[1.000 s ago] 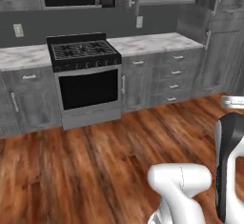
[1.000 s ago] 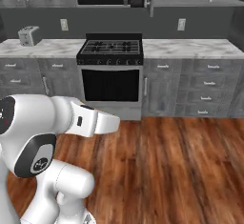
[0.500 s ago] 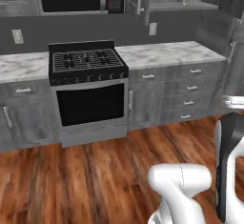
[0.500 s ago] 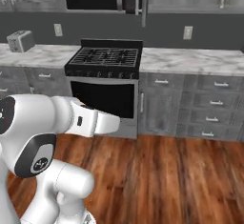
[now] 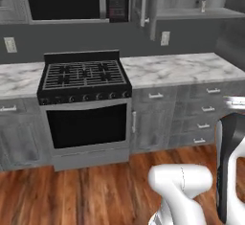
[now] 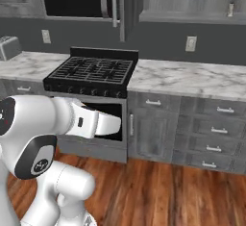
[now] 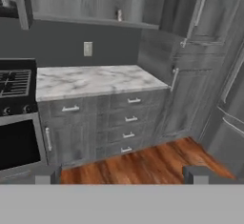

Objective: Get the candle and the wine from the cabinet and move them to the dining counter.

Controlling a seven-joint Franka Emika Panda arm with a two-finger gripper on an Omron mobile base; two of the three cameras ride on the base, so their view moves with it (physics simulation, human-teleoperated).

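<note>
Closer now, my base has rolled toward the stove and open cabinet, candle on its shelf, gripper spread wide, empty.

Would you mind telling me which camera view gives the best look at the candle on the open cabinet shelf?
The hand view shows it best: the candle stands on the open cabinet shelf, clear against the pale back panel. The left base view has it at the upper right, and the right base view near the right edge, both small and faint.
</note>
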